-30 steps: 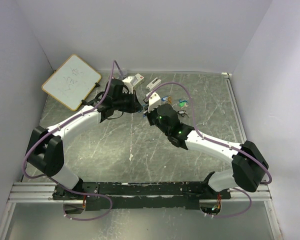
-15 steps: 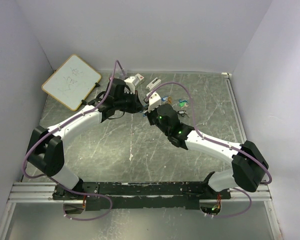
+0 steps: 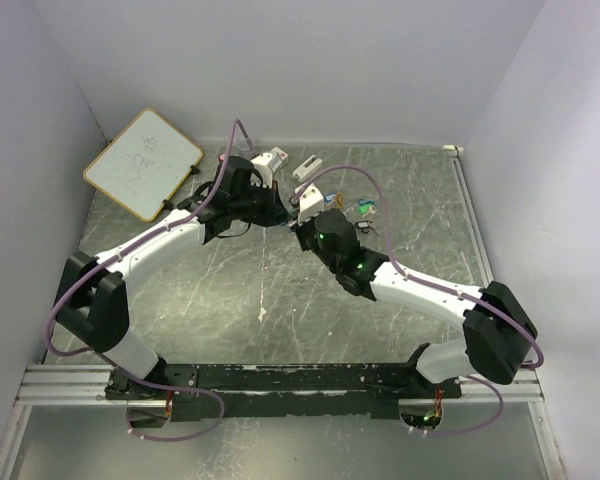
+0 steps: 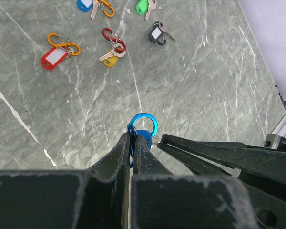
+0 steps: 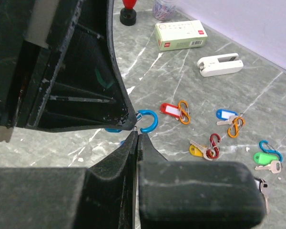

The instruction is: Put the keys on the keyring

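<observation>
Glossy blue metal keyring [image 4: 142, 115], plastic-tagged metal keys [image 4: 110, 60], smooth veined stone-look table [image 4: 205, 86]

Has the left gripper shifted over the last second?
Yes, slightly: the left gripper, shut on the blue metal carabiner, has crept right and toward the back wall, nearer the small white plastic block.

Beyond the near blue clip [image 4: 144, 125] lie five keys [image 4: 109, 60], one each tagged red, yellow, blue, green and black, plus two orange clips [image 4: 62, 41], one red clip [image 4: 113, 38] and a second blue clip [image 5: 267, 145].
</observation>
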{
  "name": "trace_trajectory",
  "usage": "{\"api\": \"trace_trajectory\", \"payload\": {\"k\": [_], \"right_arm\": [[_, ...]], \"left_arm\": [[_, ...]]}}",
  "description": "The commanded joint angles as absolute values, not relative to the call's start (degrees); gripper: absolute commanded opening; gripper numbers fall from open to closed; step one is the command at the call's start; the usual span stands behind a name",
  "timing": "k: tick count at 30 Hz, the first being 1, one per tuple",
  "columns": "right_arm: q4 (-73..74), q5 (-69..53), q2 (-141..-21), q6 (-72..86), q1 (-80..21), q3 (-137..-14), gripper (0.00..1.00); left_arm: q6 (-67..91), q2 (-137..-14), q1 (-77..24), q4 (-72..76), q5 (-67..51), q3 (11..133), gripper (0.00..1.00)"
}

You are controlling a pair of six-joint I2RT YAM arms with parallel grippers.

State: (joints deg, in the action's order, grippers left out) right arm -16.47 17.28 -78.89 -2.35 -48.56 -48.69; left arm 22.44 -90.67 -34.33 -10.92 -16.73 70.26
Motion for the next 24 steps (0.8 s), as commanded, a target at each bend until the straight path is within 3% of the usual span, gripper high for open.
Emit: {"api": "trace_trajectory", "payload": {"k": [1, 24], "right_arm": [[-18.09, 19.21, -77.79, -2.05, -48.76, -47.70, 0.00], [-18.94, 20.45, -77.01, -2.11, -48.61, -46.68, 0.00]], "left_arm": [[21.59, -91.16, -34.76, -11.69, -18.12, 72.54, 0.07], [20.74, -92.15, -35.50, -12.79, -18.73, 73.47, 0.07]]}}
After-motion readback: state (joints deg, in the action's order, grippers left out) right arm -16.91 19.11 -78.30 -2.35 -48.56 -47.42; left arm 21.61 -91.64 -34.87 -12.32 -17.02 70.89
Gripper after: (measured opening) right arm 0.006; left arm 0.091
